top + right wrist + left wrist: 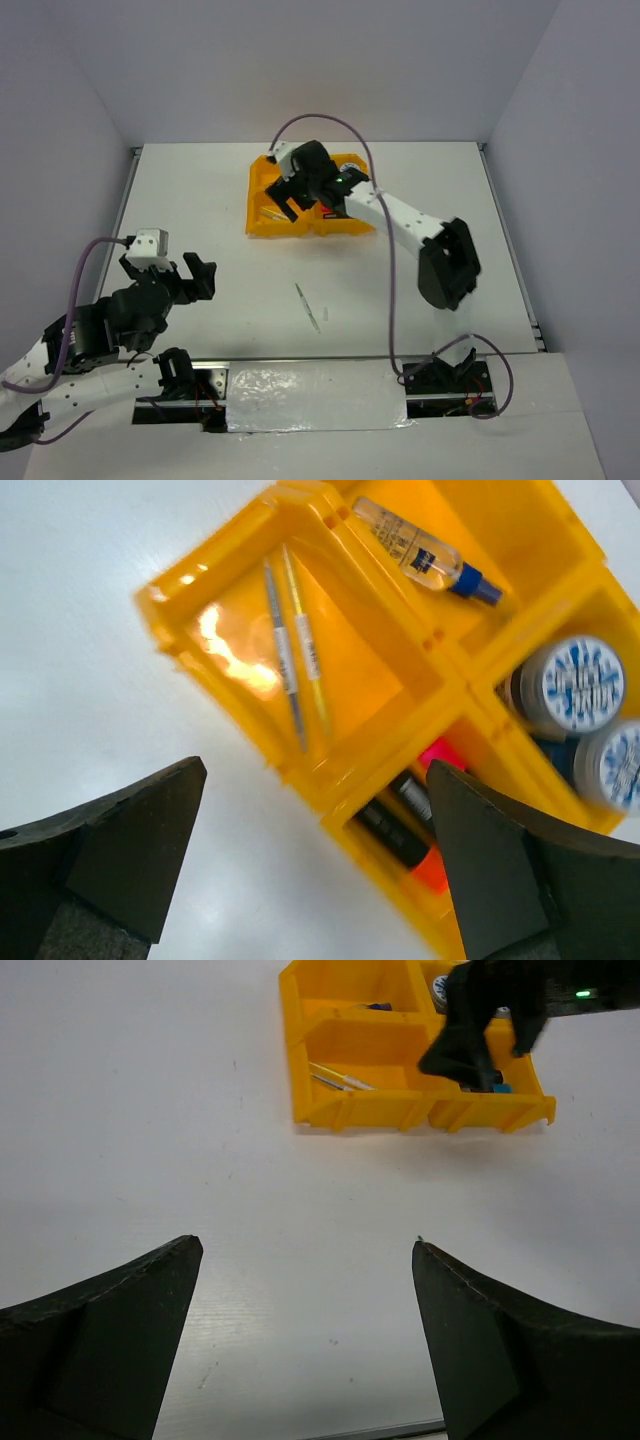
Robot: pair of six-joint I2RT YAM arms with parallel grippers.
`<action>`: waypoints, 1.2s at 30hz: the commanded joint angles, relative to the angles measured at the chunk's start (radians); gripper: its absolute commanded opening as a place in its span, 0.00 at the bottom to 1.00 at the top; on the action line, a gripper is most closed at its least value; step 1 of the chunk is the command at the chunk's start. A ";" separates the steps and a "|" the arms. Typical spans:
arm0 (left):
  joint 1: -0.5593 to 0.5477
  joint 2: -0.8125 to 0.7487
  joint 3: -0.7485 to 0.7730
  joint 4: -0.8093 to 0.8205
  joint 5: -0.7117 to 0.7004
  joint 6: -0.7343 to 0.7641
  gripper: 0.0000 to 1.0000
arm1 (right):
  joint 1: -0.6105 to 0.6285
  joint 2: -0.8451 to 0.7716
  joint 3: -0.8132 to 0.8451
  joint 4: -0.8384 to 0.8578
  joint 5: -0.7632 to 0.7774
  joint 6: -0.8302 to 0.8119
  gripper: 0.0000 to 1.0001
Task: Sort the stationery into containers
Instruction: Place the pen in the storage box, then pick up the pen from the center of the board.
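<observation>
The orange-yellow tray stands at the table's far middle. My right gripper hovers over its near-left part, open and empty. In the right wrist view the tray holds two thin pens in one compartment and a small clear bottle with a blue cap in another. A third has two blue-white tape rolls, and the fourth has black highlighters with pink and orange caps. My right gripper is above the tray. My left gripper is open over bare table at the near left. One thin pen lies on the table.
A tiny pale piece lies beside the loose pen. In the left wrist view the tray is far ahead, with the right arm's black gripper above it. My left gripper frames only white table.
</observation>
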 commanded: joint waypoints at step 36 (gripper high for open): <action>0.067 0.076 0.021 -0.068 -0.068 -0.101 0.99 | 0.383 -0.273 -0.646 -0.001 0.262 0.862 0.49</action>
